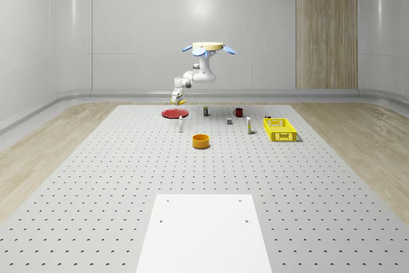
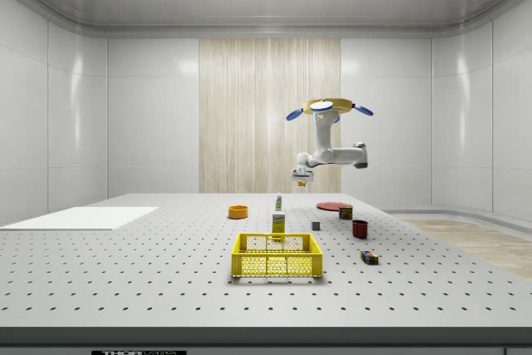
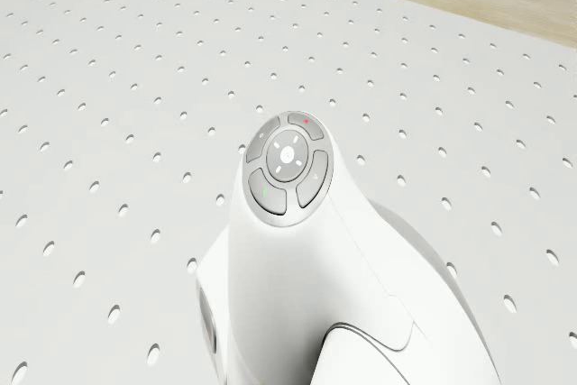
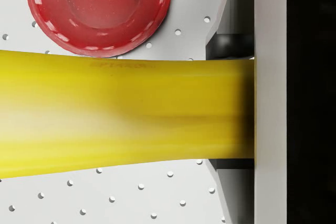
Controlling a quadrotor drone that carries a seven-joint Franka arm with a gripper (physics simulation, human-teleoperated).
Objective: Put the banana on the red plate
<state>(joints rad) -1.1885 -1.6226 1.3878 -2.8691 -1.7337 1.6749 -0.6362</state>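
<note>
Whole-scene view looks down the table (image 1: 128,177) from high and far. Side view looks across it from low at one edge. Both share the hovering drone (image 1: 208,47), plate (image 1: 174,113) and crate (image 2: 276,255). Drone view looks down over the arm (image 3: 306,250). Wrist view sits close above the plate.

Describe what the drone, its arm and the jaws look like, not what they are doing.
The drone is a flat tan disc with blue rotor blades at its edge. The arm under it is glossy white, built of rounded segments with grey seams at the joints. One link carries a round grey button pad with a small red dot. The gripper is white, with pale grey jaws.
</note>
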